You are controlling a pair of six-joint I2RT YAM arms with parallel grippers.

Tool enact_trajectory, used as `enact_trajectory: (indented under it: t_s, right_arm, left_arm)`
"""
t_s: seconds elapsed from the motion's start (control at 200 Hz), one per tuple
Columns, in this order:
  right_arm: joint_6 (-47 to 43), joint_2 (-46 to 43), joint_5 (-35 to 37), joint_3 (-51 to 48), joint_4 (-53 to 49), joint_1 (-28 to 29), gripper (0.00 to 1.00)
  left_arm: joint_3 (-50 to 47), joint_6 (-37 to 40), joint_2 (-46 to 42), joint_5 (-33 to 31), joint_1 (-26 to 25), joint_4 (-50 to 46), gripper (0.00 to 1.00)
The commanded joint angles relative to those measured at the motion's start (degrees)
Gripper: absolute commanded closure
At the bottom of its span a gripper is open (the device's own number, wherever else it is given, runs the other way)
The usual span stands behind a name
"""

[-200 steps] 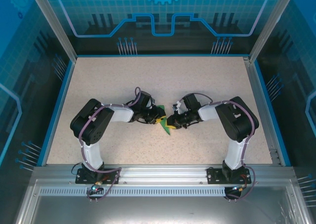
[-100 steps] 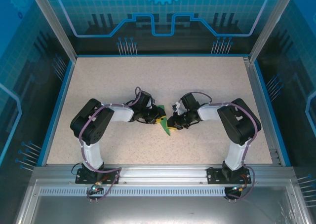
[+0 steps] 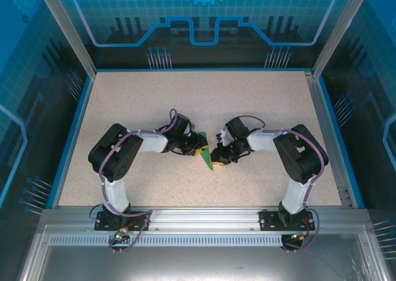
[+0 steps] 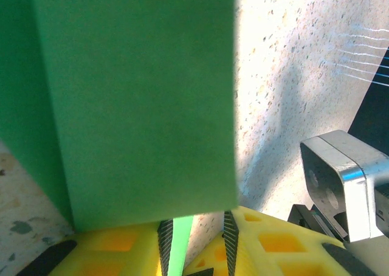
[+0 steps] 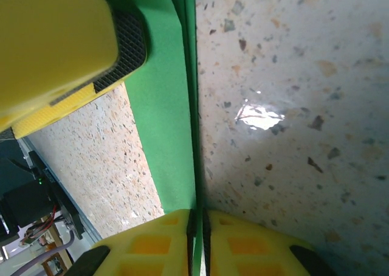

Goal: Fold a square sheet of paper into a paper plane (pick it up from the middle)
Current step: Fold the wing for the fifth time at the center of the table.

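Twin arms — black joints, white links, purple cables; each tool carries yellow fingers with black ribbed pads.

Since the earlier pictures, the right arm shifts: its elbow swings a little farther out toward the right edge of the table, and its forearm now lies at a flatter slant. The right gripper draws slightly nearer to the robot's own side and slightly away from the folded green paper, so the dark wrist body behind it covers less of the sheet. In the overhead view the visible tip of the paper beside that gripper looks a touch longer than before.
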Motion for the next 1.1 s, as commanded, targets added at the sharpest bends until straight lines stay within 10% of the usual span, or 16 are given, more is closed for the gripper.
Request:
enact_trajectory:
  t_s: [0.0, 0.385, 1.09]
  right_arm:
    - [0.7, -0.9, 4.9, -1.6, -5.7, 1.5, 0.85]
    - [7.6, -10.4, 0.5, -1.8, 2.6, 0.3, 0.88]
    - [9.1, 1.1, -0.8, 0.7, 6.4, 3.4, 0.91]
  left_arm:
    - [0.0, 1.2, 1.6, -1.4, -0.1, -4.9, 0.68]
    - [-0.3, 1.4, 1.7, -1.1, -0.1, -4.7, 0.68]
    - [0.1, 2.0, 1.7, -0.8, -0.1, -5.4, 0.68]
